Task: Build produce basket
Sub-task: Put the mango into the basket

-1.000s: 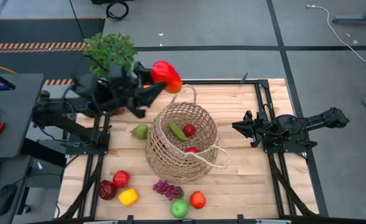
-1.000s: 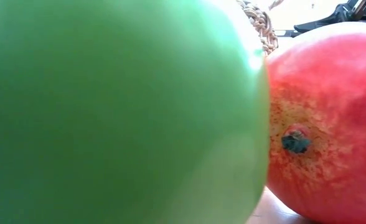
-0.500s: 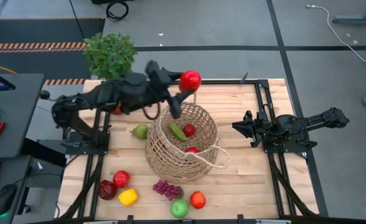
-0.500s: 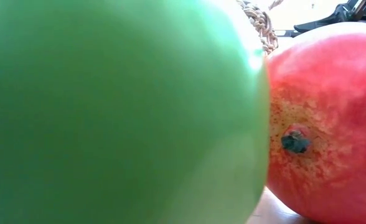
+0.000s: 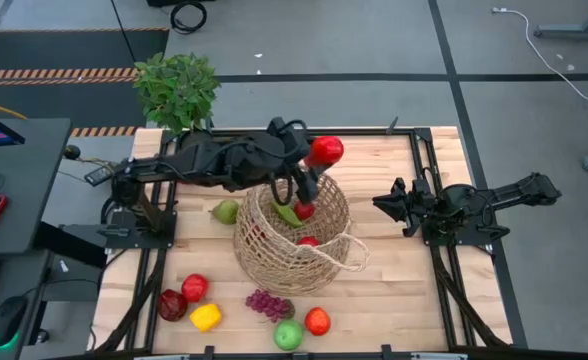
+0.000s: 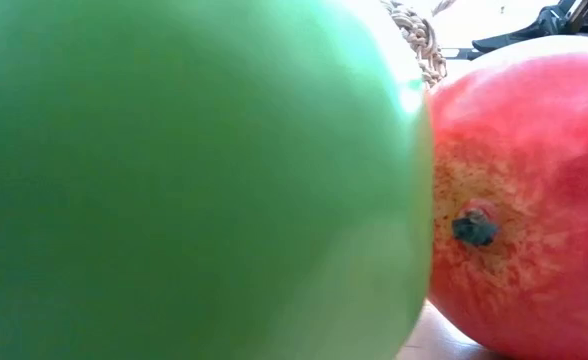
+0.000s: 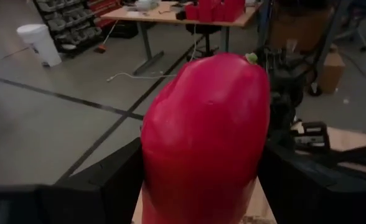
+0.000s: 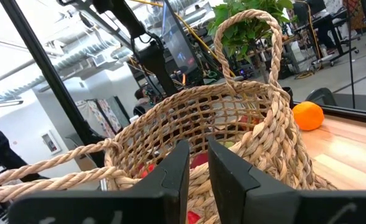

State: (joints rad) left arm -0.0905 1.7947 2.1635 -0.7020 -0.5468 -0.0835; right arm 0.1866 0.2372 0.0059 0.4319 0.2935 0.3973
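Observation:
The tan wicker basket stands at the table's middle, and it shows close up in the right wrist view. In it lie a green cucumber and two red fruits. My left gripper reaches over the basket's far rim, shut on a red pepper. My right gripper rests nearly shut at the table's right, pointing at the basket. A pear lies left of the basket. More produce lies along the near edge: grapes, a yellow pepper, a green apple. My left gripper pinches the red pepper by its two opposite sides, one dark finger on each. The fingers come from the table's left, almost level and slanting a little down. The pepper is lifted clear above the basket's far rim, its green stem pointing away from the gripper.
A potted plant stands past the table's far left corner. An orange lies on the table beyond the basket. In the low view the green apple and a red-orange fruit block nearly everything. Red fruits lie near left.
My left gripper has carried the red pepper from the far left corner toward the table's right, to above the basket's far rim, sinking and rolling as the arm stretched out. The pepper has stayed in the hold.

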